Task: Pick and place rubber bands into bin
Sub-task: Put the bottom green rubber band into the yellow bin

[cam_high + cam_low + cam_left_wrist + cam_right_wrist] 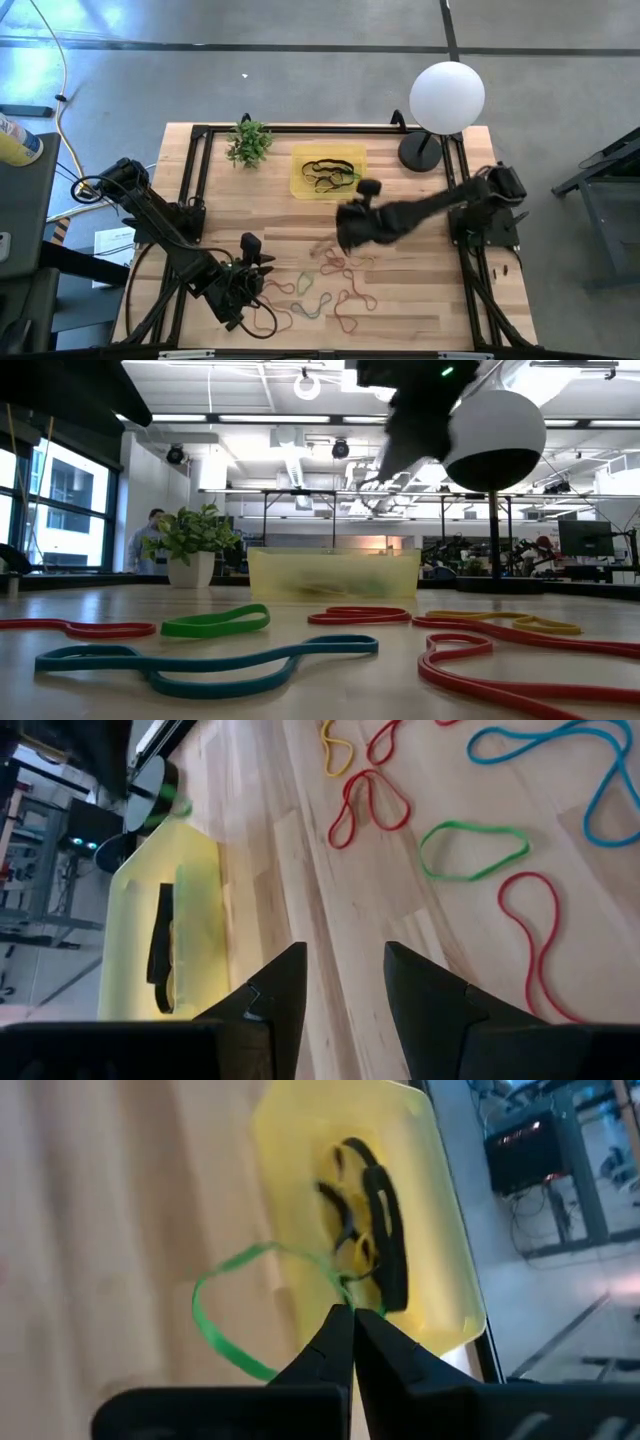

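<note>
The desk (420, 300) is pale wooden planking with a black metal frame (195, 180) around its edges, standing on a grey concrete floor (300, 80); taking the yellow bin (328, 172) as the landmark, it sits near the desk's far edge, a small potted green plant (249, 143) beside it on the left arm's side and a white globe lamp (447, 97) on a black base beside it on the right arm's side; several dark rubber bands (330, 172) already lie inside the bin; more rubber bands, red (500, 670), blue (200, 660), green (215, 623) and yellow (520, 622), lie loose on the planks well to the near side of the bin. The right gripper (350, 1320) hangs above the desk just short of the bin's near edge, its fingers (325, 1345) clenched on a thin green rubber band (215, 1330) that dangles in a loop over the bin's near rim. The left gripper (345, 970) waits well above the near-left part of the desk, far from the bin and beside the loose bands, its fingers (420, 995) parted with nothing between them. Beyond the bin, the low view shows an open workshop with large windows, ceiling lamps and ducting, benches with monitors, and a person (150, 540) standing far off behind the plant.
</note>
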